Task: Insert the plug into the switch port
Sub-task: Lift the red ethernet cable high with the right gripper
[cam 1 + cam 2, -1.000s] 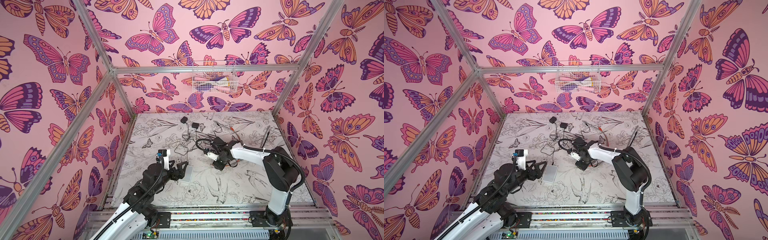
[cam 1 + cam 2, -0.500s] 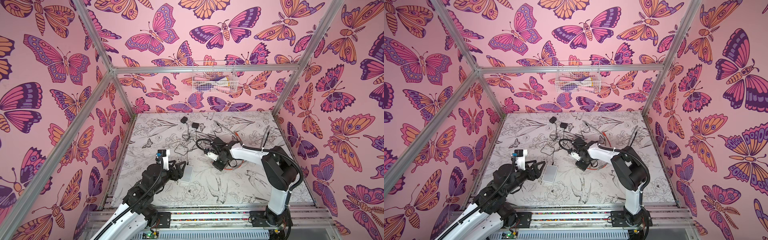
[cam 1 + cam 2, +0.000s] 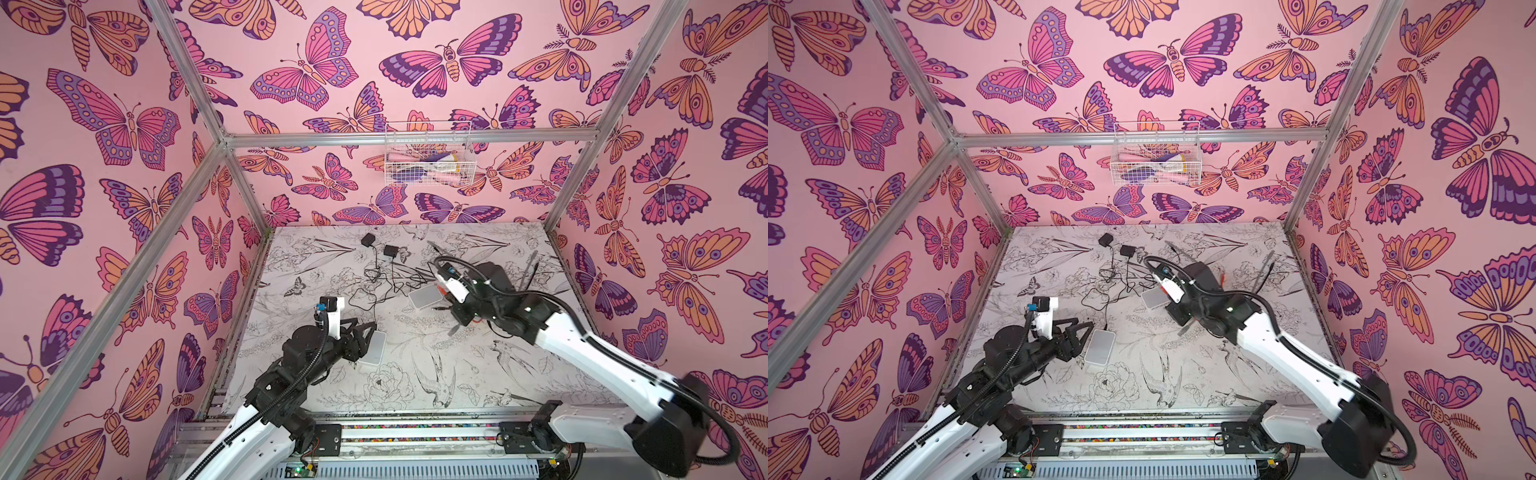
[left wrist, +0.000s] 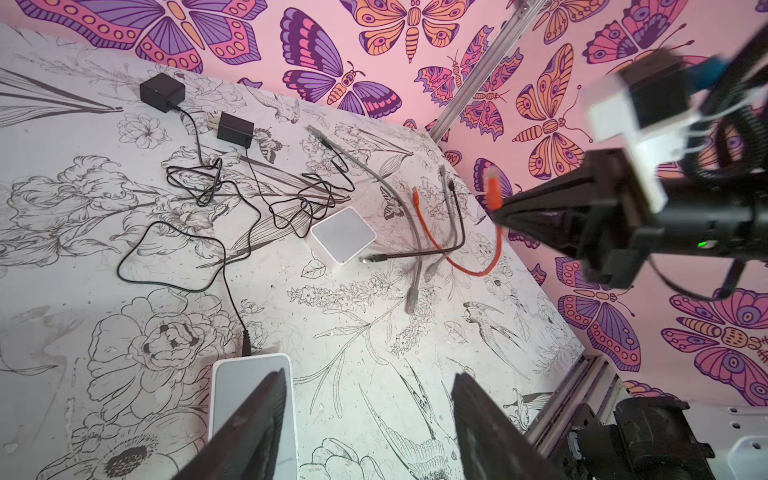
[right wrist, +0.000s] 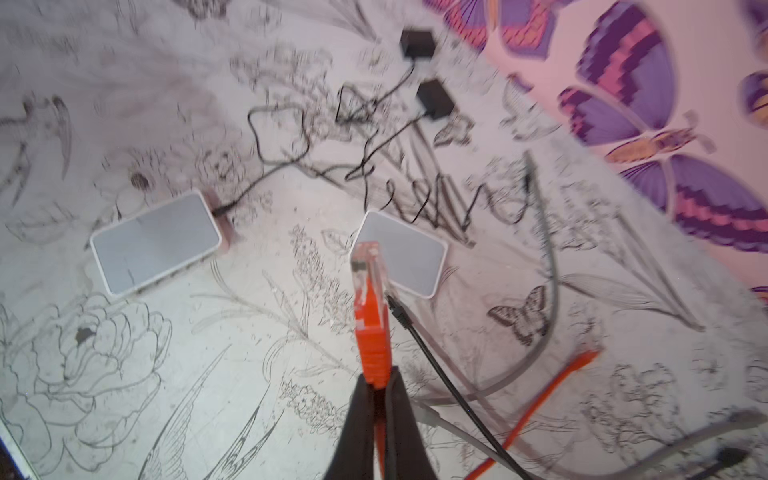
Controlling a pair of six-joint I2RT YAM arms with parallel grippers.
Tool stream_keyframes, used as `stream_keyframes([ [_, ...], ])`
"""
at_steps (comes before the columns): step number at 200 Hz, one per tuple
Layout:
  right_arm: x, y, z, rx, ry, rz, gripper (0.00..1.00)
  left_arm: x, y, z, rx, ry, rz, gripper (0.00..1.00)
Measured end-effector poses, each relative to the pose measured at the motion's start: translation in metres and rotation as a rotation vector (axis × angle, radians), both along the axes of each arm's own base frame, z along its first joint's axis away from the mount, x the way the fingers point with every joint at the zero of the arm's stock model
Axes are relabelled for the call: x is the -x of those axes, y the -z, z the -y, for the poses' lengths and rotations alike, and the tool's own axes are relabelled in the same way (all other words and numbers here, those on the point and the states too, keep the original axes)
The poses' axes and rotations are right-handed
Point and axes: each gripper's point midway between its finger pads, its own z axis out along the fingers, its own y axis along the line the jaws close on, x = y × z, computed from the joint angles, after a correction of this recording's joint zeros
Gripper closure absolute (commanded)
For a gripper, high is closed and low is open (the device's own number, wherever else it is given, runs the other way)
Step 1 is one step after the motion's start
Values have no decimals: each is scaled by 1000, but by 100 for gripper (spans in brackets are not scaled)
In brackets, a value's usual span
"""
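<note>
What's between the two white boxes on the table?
Only bare table, as the left wrist view shows. The long box and the square box lie apart; the black cable passes beside the gap.

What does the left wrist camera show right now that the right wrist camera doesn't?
Only the left wrist view: the left gripper, open by the long white switch, and the right gripper from outside. Only the right wrist view: the orange plug close up, clear tip showing. Both: that plug pinched in the right gripper, the switch, the square white box, two black adapters, loose cables.
</note>
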Motion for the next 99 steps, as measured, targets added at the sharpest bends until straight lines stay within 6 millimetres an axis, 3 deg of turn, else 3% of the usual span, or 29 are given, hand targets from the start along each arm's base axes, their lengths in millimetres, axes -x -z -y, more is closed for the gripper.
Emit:
stream_keyframes([
  [22,10,-42,9,-105,7,126,100,1,-6,4,20,21,18,37],
  [49,16,-50,26,-158,58,198,100,3,-13,8,40,48,36,38],
  [81,4,-71,45,-146,164,243,100,4,-21,12,54,68,50,41],
  [99,-8,-108,56,-164,251,303,100,4,-24,12,58,70,56,42],
])
